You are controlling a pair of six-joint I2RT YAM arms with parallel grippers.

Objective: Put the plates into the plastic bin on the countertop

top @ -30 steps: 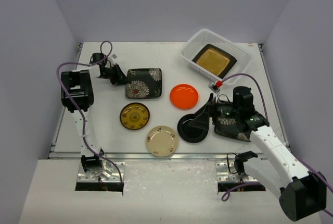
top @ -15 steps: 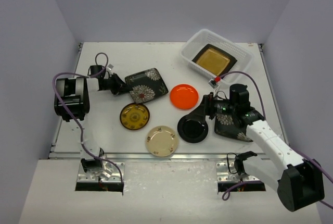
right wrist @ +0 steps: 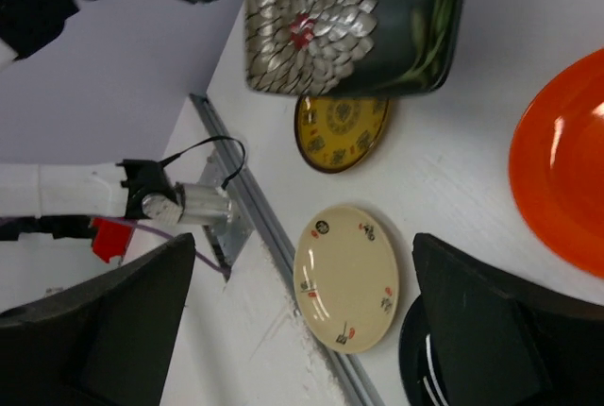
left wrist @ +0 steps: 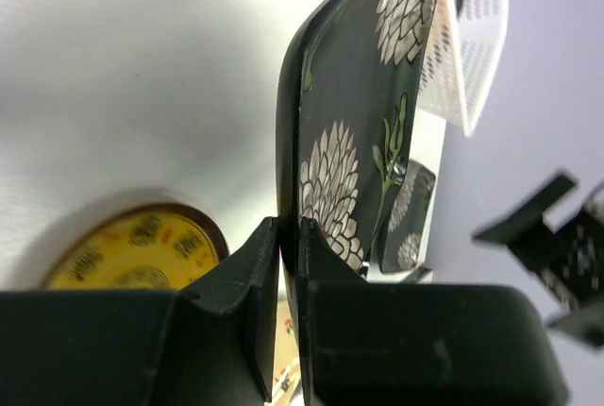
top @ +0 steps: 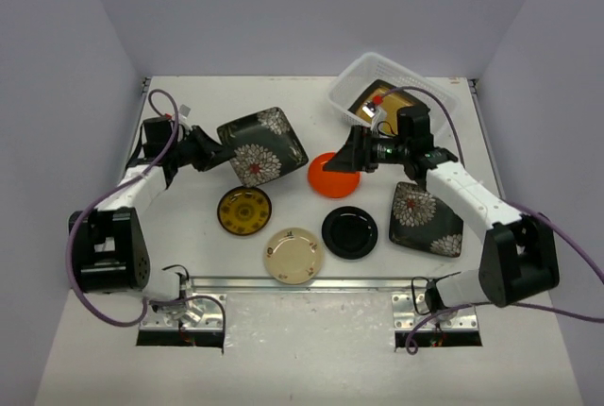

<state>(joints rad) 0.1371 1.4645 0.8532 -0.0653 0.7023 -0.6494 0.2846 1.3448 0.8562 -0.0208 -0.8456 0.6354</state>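
A black floral plate [top: 262,146], gripped by the left fingers [left wrist: 267,260], is held aloft at 10 o'clock; the empty right fingers [top: 351,154], spread over the orange plate [top: 330,179], are interposed before the plastic bin [top: 351,80] at 1 o'clock.

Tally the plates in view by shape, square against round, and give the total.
Square: 3 (held floral plate, floral plate lying flat, mustard plate)
Round: 4 (orange plate, black plate, cream plate, brown-yellow plate)
Total: 7
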